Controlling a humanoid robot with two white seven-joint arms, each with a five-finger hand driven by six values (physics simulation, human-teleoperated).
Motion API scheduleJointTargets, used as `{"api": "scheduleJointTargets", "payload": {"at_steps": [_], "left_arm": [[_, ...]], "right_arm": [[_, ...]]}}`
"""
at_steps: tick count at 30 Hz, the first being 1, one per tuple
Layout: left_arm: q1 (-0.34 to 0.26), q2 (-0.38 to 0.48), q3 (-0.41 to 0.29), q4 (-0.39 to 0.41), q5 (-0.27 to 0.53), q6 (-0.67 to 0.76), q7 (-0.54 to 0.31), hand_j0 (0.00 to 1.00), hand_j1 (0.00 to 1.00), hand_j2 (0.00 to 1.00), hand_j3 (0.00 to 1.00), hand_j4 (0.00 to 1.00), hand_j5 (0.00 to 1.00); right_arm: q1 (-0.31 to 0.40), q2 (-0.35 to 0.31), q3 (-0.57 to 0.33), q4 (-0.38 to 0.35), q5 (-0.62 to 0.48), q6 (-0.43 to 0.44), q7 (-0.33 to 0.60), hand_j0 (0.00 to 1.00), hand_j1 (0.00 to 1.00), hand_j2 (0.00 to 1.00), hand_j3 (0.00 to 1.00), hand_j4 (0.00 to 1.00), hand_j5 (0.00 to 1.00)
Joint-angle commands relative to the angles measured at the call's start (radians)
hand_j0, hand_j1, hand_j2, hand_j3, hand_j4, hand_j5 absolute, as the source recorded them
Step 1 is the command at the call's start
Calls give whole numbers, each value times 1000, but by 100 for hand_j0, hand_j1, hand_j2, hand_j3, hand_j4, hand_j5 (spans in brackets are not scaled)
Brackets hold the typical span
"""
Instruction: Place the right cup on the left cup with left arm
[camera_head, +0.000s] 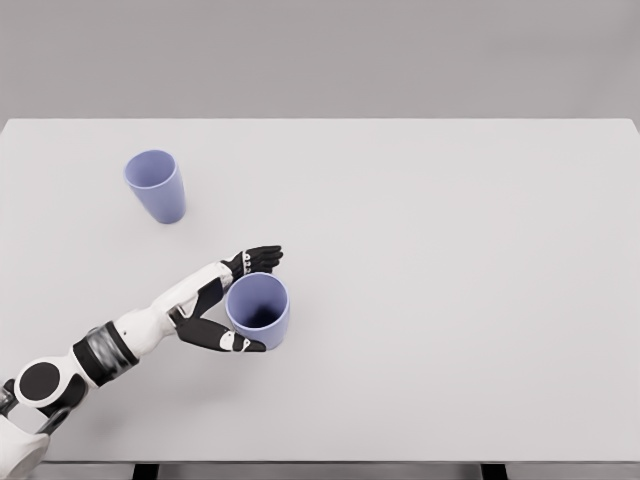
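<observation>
Two lavender cups stand upright on the white table (450, 250). The left cup (156, 186) is at the far left. The right cup (259, 309) stands nearer the front, left of centre. My left hand (266, 300) reaches in from the lower left and brackets this cup. Its black fingers (256, 261) stretch straight along the cup's far side. The thumb (236, 342) lies along the near side at the base. The fingers are extended rather than curled, so the hand is open around the cup, very close to its wall. The right arm does not show.
The table's front edge runs along the bottom of the view, with dark supports under it. About a cup's height of bare surface separates the two cups.
</observation>
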Motion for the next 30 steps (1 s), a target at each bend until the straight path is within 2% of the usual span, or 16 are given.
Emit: {"api": "scheduleJointTargets", "payload": {"at_steps": [1, 9, 21, 30], "left_arm": [[0, 0, 0, -1, -1, -3, 0, 100, 100, 100, 100, 100, 100], [3, -15, 11, -1, -79, -13, 0, 100, 100, 100, 100, 100, 100], [-8, -12, 15, -8, -79, -10, 0, 100, 100, 100, 100, 100, 100], [-5, -10, 15, -10, -78, -13, 0, 82, 82, 82, 82, 82, 82]], "right_arm": [[0, 0, 0, 0, 0, 0, -1, 100, 100, 100, 100, 100, 100], [0, 0, 0, 0, 0, 0, 0, 100, 100, 100, 100, 100, 100], [0, 0, 0, 0, 0, 0, 0, 100, 100, 100, 100, 100, 100], [0, 0, 0, 0, 0, 1, 0, 100, 100, 100, 100, 100, 100]]}}
